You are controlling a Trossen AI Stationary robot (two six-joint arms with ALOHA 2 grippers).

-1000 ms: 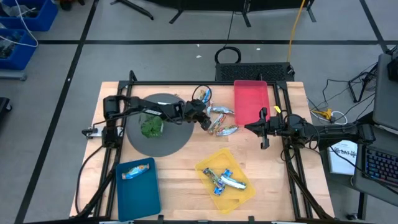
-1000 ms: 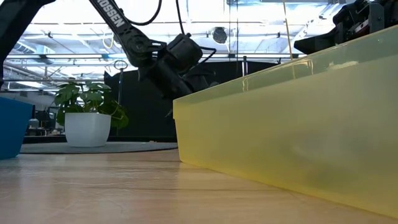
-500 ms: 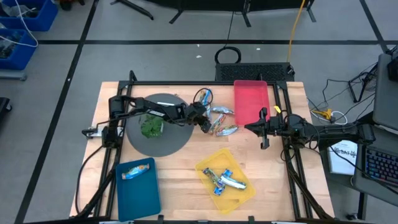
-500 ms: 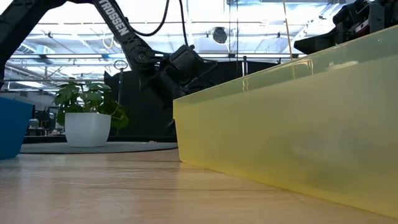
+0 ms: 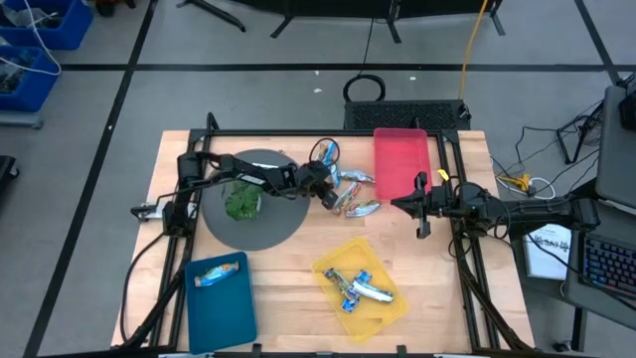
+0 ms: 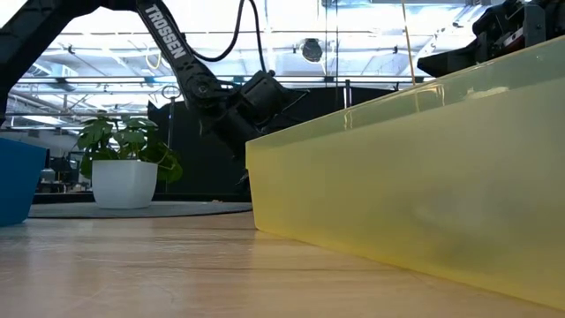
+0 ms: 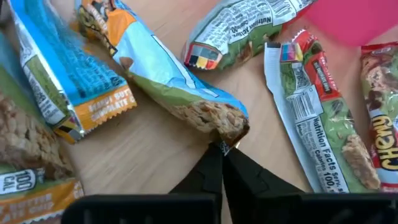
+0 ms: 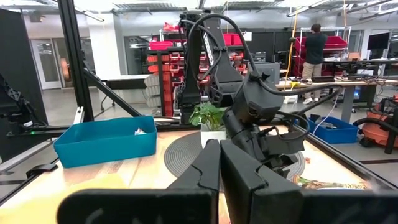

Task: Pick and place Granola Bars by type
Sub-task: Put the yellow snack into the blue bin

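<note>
Wooden table [image 5: 298, 259]: yellow tray [image 5: 391, 310] and blue tray [image 5: 221, 310] hold some bars; several bars [image 5: 356, 194] remain loose. Left gripper [image 7: 222, 148] pinches one wrapper's end; red tray [image 5: 400, 169] empty.

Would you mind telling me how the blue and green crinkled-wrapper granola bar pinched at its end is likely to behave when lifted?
The left gripper pinches only the end seam of the blue and green crinkled-wrapper granola bar, so it will probably dangle and swing. The glossy film looks slippery; it may slide out. It seems light.
</note>
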